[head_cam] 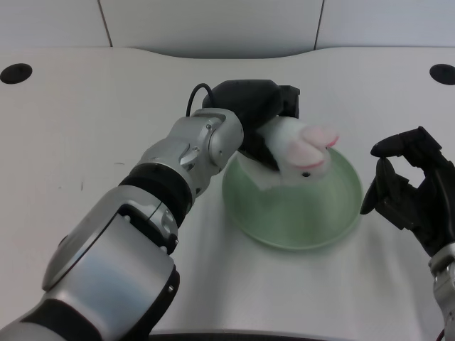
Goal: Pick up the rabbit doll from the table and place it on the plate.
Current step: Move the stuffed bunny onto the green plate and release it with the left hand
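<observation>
You are looking down on the white table [106,106], which fills nearly the whole head view and has a dark round hole near each far corner, one at the left [15,72] and one at the right [441,74]. Across it from the lower left your robot's left arm [142,220] reaches diagonally, silver with black bands, its forearm ending just over the far-left rim of the plate. The green plate [306,220] sits right of centre on the table, round and shallow, with its left and far parts covered by the arm and what it carries. At the far right the right hand [409,188] hangs beside the plate's right rim, apart from it. The left hand [256,106], black, sits above the far-left part of the plate with its fingers wrapped around the body of the rabbit doll [302,145], so it has a firm hold on it. You can see the doll is white with pink ears pointing right and a small dark eye, held over the plate; whether its underside touches the plate cannot be told.
</observation>
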